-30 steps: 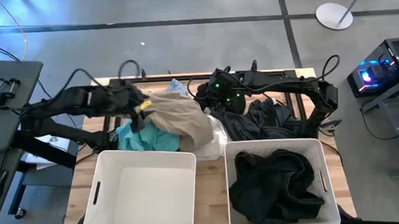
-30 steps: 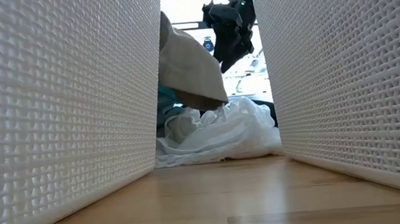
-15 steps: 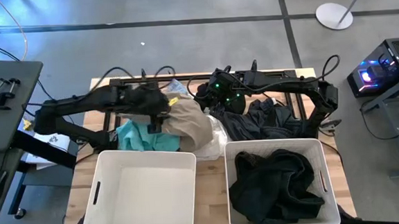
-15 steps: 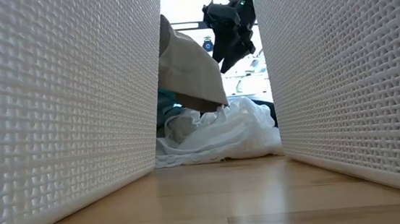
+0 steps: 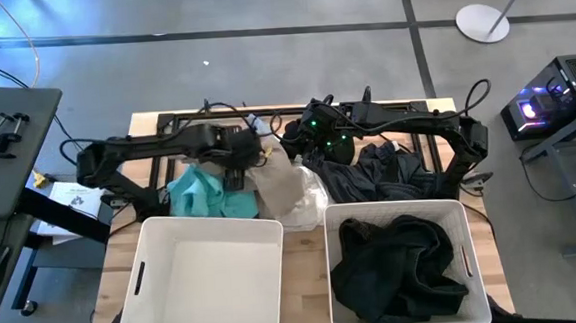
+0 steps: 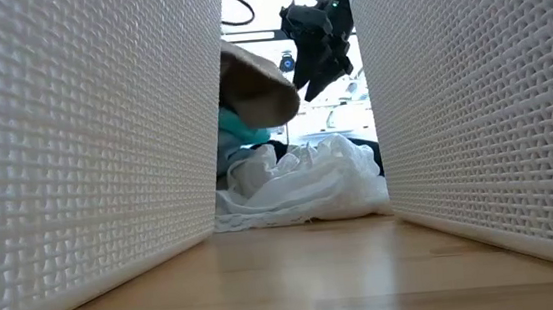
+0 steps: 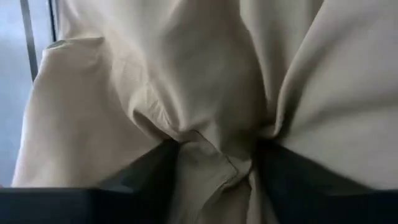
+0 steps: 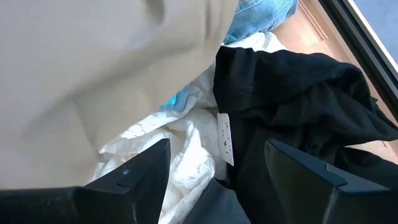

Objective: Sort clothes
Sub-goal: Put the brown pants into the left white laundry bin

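The clothes sit heaped along the far edge of the tabletop (image 5: 305, 281), behind two white baskets at the near edge: the left basket (image 5: 207, 279) bare inside, the right basket (image 5: 399, 263) already carrying a black garment (image 5: 400, 265). Biggest in the pile is the beige garment (image 5: 281, 182), bunched near the middle, and the left pincer (image 5: 236, 167) is right on it; in the left wrist view a fold of beige cloth (image 7: 205, 149) lies between the two dark fingers (image 7: 146, 177), so it's closing on that piece. Beside it, toward the left edge, lies the teal garment (image 5: 198, 192); toward the right, a charcoal garment (image 5: 379, 174); a white garment (image 6: 304, 183) spills forward between the baskets.

The right pincer (image 5: 318, 130) hovers over the far middle, jaws apart in its own wrist view, holding nothing.

Looks like the pick step for the light-coloured pile. Next move should call for lifting the beige piece clear of the teal and white ones, then carrying it over the left basket.
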Robot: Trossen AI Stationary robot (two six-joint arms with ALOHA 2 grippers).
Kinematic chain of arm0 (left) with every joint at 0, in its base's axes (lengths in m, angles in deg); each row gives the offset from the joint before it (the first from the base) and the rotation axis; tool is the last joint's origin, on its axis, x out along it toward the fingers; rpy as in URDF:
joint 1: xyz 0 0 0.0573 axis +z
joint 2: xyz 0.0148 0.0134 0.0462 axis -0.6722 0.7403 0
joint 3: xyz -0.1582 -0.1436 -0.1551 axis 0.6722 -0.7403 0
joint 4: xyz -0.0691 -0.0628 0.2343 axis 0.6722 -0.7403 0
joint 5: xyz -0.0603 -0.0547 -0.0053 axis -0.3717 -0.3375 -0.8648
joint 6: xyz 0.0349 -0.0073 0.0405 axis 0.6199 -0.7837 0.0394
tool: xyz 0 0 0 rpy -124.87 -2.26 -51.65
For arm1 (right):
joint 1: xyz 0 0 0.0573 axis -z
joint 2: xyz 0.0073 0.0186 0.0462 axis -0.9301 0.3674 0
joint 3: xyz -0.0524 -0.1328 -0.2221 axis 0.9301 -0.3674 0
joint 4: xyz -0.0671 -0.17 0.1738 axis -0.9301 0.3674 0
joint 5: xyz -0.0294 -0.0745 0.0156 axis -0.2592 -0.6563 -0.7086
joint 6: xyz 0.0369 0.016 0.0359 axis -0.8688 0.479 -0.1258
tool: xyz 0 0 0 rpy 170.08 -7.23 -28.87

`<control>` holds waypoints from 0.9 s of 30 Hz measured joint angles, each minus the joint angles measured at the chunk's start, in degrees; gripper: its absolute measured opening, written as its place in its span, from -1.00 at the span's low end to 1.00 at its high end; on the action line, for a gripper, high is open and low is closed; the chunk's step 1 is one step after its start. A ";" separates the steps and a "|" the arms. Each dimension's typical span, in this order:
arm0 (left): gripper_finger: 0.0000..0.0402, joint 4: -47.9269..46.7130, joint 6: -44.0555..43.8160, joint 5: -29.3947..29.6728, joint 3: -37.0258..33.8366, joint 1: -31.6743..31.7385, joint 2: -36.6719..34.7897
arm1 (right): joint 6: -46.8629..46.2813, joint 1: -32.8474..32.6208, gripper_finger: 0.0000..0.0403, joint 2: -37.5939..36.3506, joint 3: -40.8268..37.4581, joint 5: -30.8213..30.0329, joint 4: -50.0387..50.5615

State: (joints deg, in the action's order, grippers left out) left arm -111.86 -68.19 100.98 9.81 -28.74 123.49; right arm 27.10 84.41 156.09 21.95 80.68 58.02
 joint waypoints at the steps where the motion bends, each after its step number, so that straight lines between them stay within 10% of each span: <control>1: -0.26 0.37 -0.14 0.28 -0.22 0.00 0.46 | 0.27 -0.02 0.24 0.00 0.00 0.00 -0.02; 5: -0.89 0.76 -0.34 4.63 -0.59 -0.07 0.58 | 0.35 -0.02 0.24 0.00 0.00 0.00 -0.02; 11: -0.97 -0.90 -0.58 18.32 3.35 -1.92 -6.77 | 0.35 -0.02 0.24 0.00 0.00 -0.02 -0.04; 27: -1.00 11.31 1.52 26.96 17.88 -19.70 -35.55 | -0.24 0.00 0.24 0.00 0.00 -0.04 -3.13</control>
State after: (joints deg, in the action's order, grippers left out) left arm -100.55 -66.67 127.94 27.69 -48.45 87.94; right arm 26.86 84.41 156.09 21.95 80.64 54.89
